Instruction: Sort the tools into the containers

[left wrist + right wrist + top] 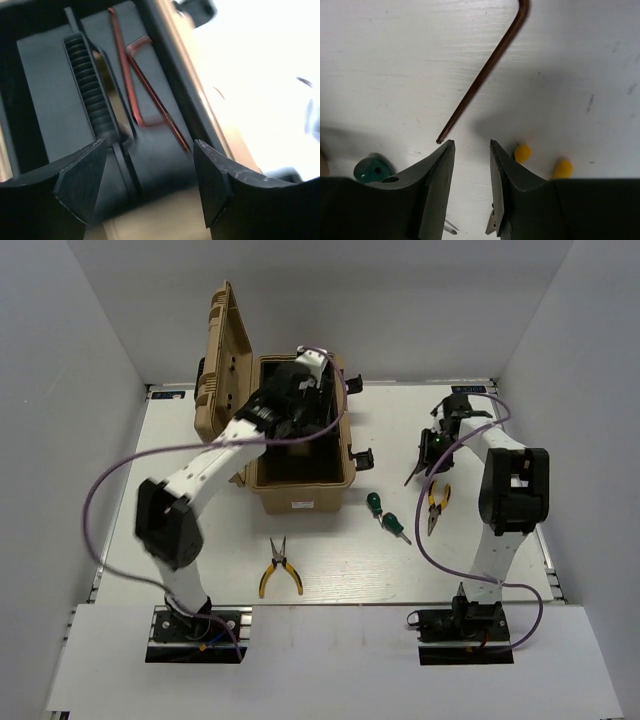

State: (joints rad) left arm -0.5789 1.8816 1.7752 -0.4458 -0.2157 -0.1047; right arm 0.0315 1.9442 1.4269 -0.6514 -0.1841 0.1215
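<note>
Overhead, at far left, the tan toolbox [275, 495] stands open on the white table [350, 575], its ribbed lid [225, 350] raised upright on the box's left side. The left arm reaches from the near edge into the box. The left gripper [149, 170] hangs over the black inner tray [45, 100]. Its fingers [80, 180] are spread wide, with nothing between them. Below them, to the right of a ribbed black bar [90, 85], two hex keys lie in the tray. The longer hex key [125, 75] and the hooked hex key [157, 107] sit close together in a narrow V; whether they touch cannot be told.

In front of the box, toward the near edge, the first pliers [278, 570] lie on the table with their yellow handles pointing toward that edge. Right of the box's front corner, two green-handled screwdrivers lie near each other: the farther screwdriver [373, 503] and the nearer screwdriver [396, 526].

Further right, a third hex key [485, 70] lies flat on the table. The right gripper [471, 150] points down just beside its straight end. Its fingertips [445, 160] stand a narrow gap apart and pinch nothing. The second pliers [437, 505] lie just right of that, near the right arm.
</note>
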